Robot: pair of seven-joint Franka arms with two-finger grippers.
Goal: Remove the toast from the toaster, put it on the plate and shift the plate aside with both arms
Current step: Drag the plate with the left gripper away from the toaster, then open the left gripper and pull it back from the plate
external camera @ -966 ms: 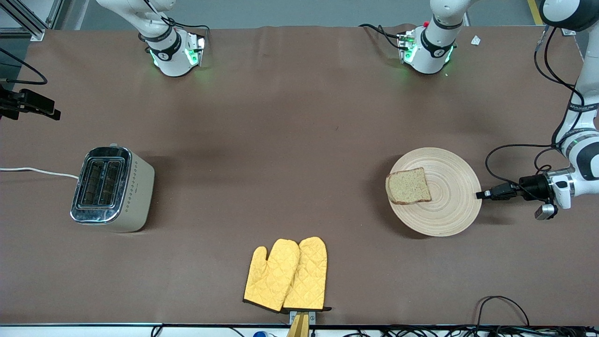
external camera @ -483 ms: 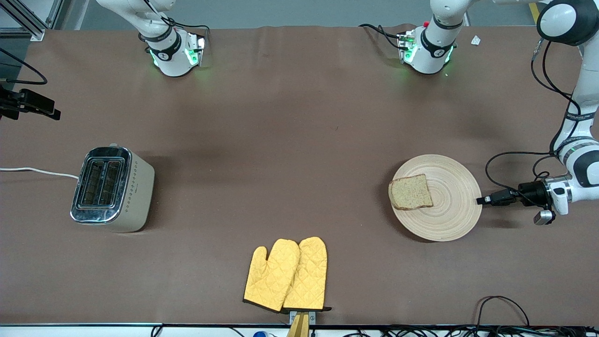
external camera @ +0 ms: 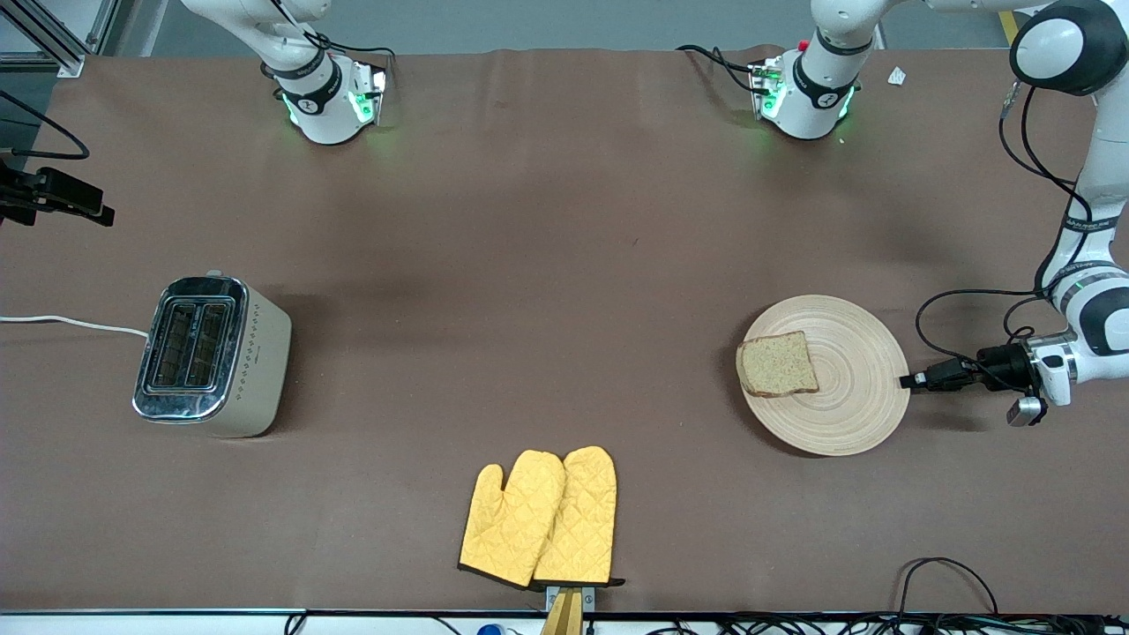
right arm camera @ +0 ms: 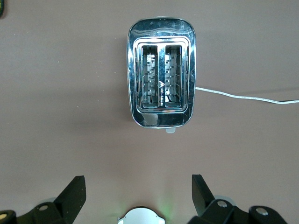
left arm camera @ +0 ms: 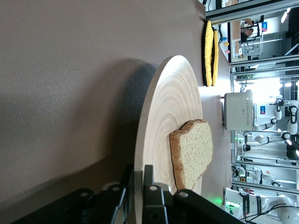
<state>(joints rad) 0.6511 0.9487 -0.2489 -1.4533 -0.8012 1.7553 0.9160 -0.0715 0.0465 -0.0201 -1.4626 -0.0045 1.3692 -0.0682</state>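
Observation:
The round pale wooden plate [external camera: 851, 388] is near the left arm's end of the table, with a shadow under its edge. The toast [external camera: 777, 364] lies flat on the part of the plate toward the toaster. My left gripper [external camera: 905, 381] is shut on the plate's rim at the side toward the left arm's end. The left wrist view shows its fingers [left arm camera: 148, 173] clamped on the rim of the plate [left arm camera: 163, 107], with the toast [left arm camera: 192, 151] close by. My right gripper [right arm camera: 136, 179] is open and empty, high over the table beside the toaster [right arm camera: 161, 72].
The toaster [external camera: 212, 354], its slots empty, stands near the right arm's end with a white cord [external camera: 71, 323]. Two yellow oven mitts [external camera: 542, 517] lie near the table's front edge. Cables [external camera: 970, 304] hang by the left arm.
The left gripper and the plate with the toast have come down slightly toward the table. The toaster and mitts have not moved.

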